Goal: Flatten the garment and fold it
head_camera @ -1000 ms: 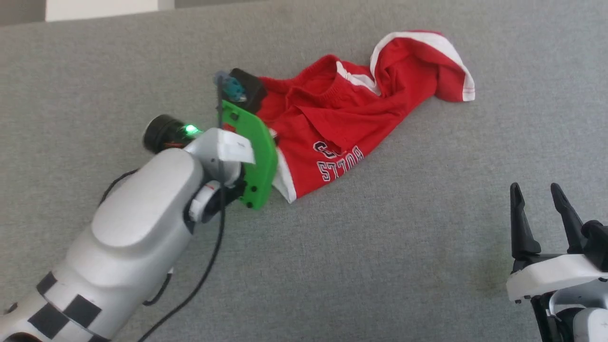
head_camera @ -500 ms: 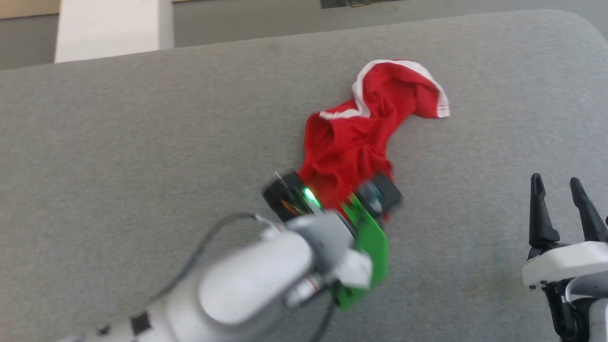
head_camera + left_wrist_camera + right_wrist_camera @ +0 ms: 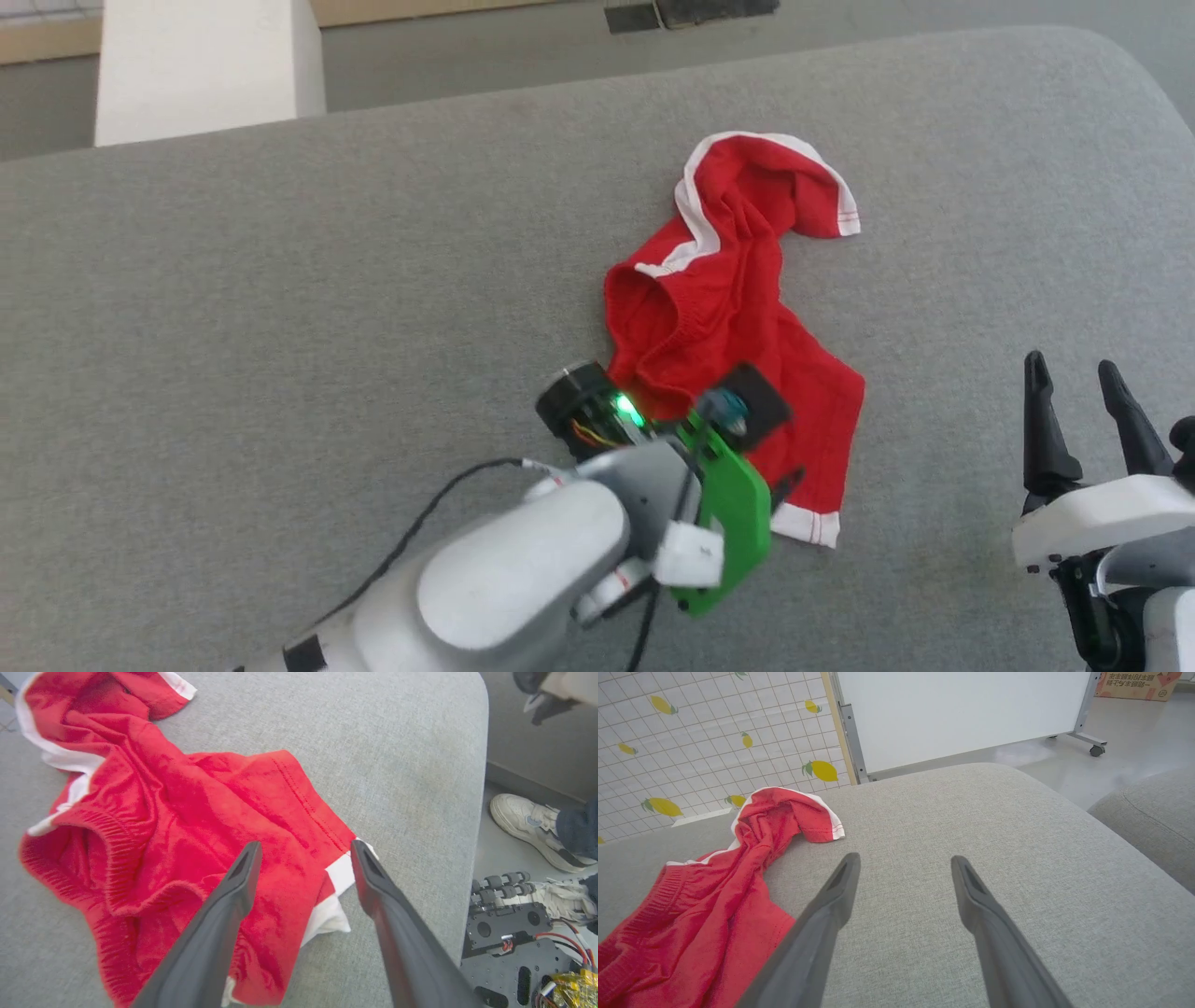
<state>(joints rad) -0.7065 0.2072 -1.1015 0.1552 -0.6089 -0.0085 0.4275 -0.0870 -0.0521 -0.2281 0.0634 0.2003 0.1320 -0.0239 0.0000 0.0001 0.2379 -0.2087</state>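
The left pincer (image 3: 303,851) hung open over the shorts (image 3: 738,308), bunched up mid cushion (image 3: 280,327). The right pincer (image 3: 1069,366) stood open near the cushion's right side. Flattening looked unfinished; next, probably pinch a hem (image 3: 805,525) and pull.

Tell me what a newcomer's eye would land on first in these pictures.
The red garment stands out first, lying crumpled with white trim on the grey cushion, right of centre in the head view. Next comes the left gripper, its jaws open over the garment's white-trimmed hem. The right gripper stands open at the lower right, apart from the cloth.
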